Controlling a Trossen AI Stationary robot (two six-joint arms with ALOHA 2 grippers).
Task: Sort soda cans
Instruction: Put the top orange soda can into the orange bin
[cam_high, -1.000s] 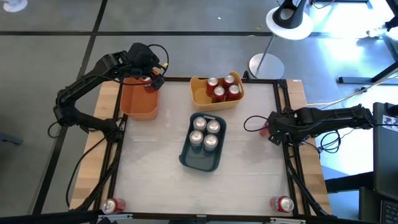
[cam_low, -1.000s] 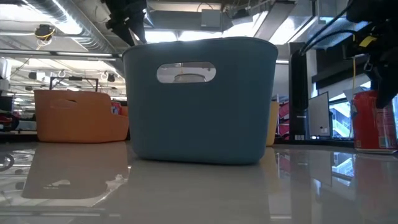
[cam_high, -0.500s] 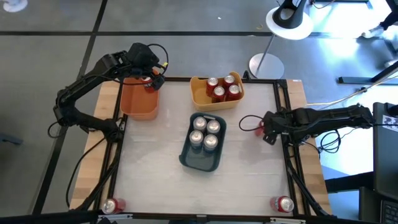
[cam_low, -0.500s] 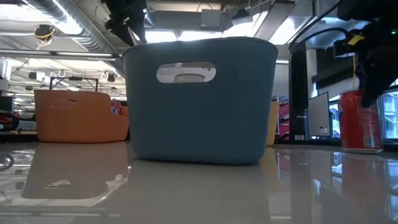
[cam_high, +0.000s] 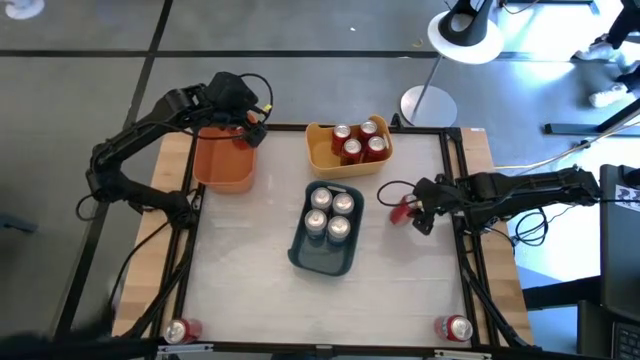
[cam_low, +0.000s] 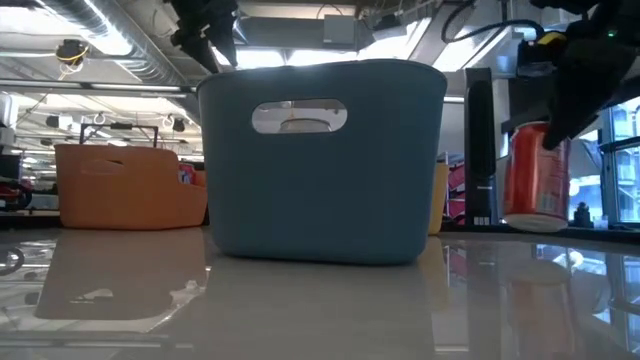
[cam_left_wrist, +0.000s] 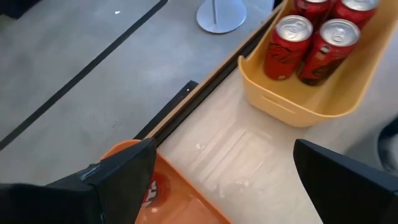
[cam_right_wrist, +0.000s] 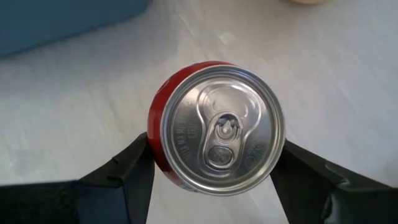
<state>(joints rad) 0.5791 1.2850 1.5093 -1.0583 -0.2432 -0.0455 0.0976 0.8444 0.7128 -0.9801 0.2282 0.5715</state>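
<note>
A red soda can (cam_right_wrist: 217, 127) sits between the fingers of my right gripper (cam_high: 410, 208), right of the blue-grey bin (cam_high: 325, 258); the low view shows this can (cam_low: 535, 180) tilted. The blue-grey bin holds several silver cans (cam_high: 330, 212). Several red cans (cam_high: 358, 142) stand in the yellow bin (cam_high: 322, 158). My left gripper (cam_left_wrist: 224, 152) hangs open and empty over the orange bin (cam_high: 222, 168), where one red can (cam_left_wrist: 149, 190) lies. My right gripper pinches the red can's side wall just below its silver top (cam_right_wrist: 155, 140) between its two fingers, one on each side. The fingers slant down at it from the table's right side. The can leans, its base (cam_low: 535, 222) at or just above the table; which, I cannot tell.
Two more cans stand at the table's near corners, one at the left (cam_high: 180, 330) and one at the right (cam_high: 455, 327). A lamp base (cam_high: 428, 105) stands on the floor beyond the far edge. Bare table lies in front of the blue-grey bin.
My right gripper has carried the red can a short way toward the table's left, nearer the blue-grey bin, and has tipped. The can, upright before, now leans.
</note>
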